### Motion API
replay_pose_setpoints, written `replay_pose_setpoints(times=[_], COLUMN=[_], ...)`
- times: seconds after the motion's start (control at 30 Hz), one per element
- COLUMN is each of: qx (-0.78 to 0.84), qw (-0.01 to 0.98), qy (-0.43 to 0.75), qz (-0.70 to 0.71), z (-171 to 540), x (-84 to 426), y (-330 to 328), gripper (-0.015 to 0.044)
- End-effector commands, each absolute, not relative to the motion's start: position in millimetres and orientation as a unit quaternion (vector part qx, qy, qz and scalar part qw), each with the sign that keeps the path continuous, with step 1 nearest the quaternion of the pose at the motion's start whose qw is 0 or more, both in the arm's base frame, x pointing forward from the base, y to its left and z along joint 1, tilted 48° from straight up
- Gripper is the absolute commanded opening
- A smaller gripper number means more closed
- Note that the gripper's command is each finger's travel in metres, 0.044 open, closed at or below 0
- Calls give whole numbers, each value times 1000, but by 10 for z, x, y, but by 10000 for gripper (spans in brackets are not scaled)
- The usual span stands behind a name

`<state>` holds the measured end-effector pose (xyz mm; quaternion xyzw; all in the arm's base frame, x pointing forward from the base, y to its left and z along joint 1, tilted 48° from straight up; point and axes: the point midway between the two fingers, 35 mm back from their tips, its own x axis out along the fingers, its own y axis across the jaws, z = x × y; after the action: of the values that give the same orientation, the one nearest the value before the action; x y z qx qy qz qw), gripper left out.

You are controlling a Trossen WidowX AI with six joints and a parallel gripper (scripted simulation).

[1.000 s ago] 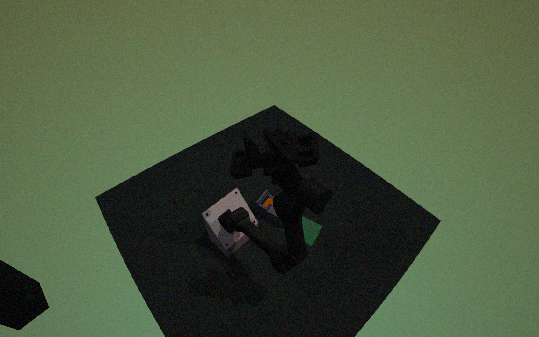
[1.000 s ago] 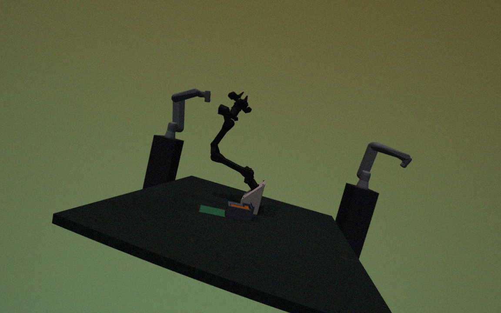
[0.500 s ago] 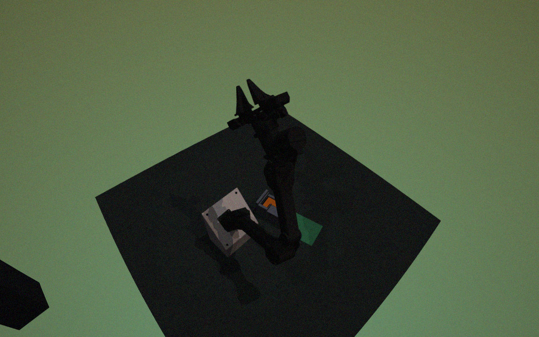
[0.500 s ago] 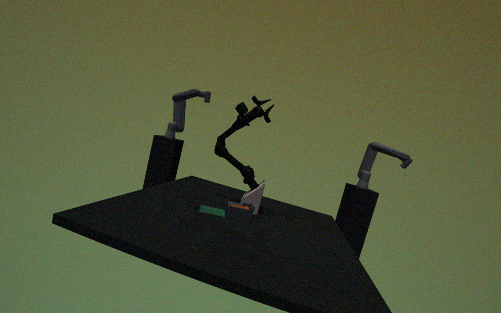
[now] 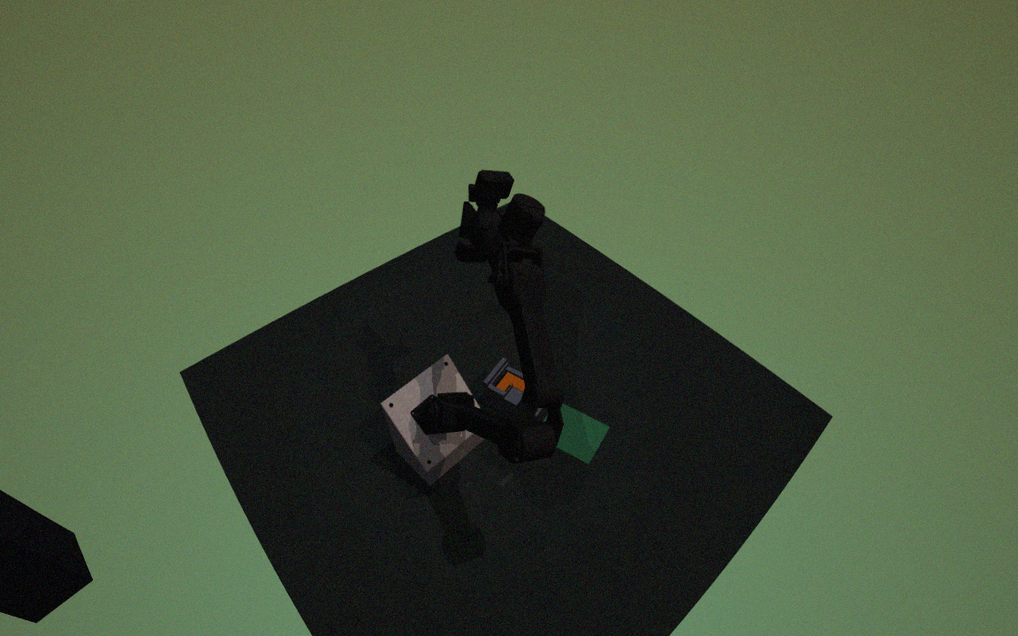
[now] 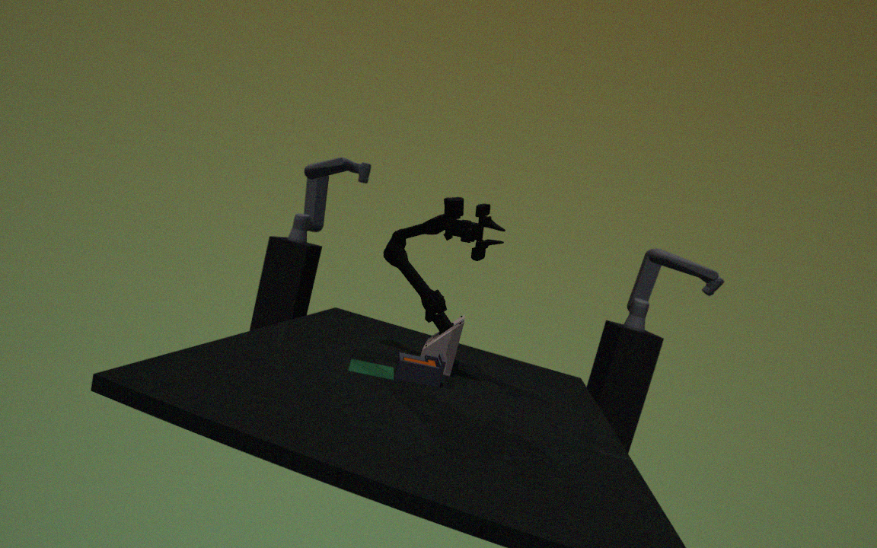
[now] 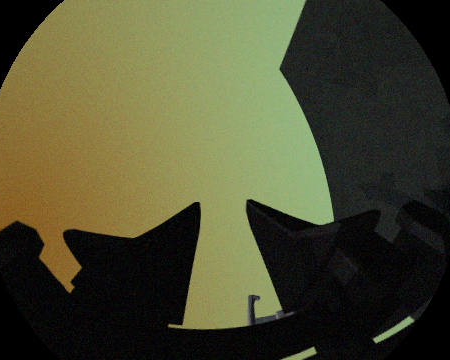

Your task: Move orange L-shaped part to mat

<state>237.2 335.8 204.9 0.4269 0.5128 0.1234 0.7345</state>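
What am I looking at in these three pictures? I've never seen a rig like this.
A single black jointed robot arm stands on a pale base plate on a dark table. One picture looks down from above, one from the side at a distance, and one from a camera on the arm's wrist, looking out between the two fingers of its claw. On the table lie a grey tray with an orange part in its pocket, and a green mat beside it. The claw is high in the air, partly open, holding nothing. The grey things at the corners are other robot arms.

Dim green-to-ochre backdrop, dark square table (image 6: 428, 436), two dark pedestals (image 6: 285, 279) behind it.
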Motion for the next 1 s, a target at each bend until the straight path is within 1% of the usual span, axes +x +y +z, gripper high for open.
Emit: replay_pose_setpoints(times=[0.0,0.17,0.33,0.47,0.6,0.67,0.97], qx=[324,185,16,-140,-305,-338,-338], qw=[789,820,807,751,643,614,614], qy=[521,538,571,612,664,675,675], qz=[31,-64,-151,-204,-230,-231,-231], z=[1427,879,453,236,164,168,168], x=[2577,2689,2654,2514,2293,2243,2243], y=[2920,2324,1616,996,376,258,258], gripper=[180,180,180,180,180,180,180])
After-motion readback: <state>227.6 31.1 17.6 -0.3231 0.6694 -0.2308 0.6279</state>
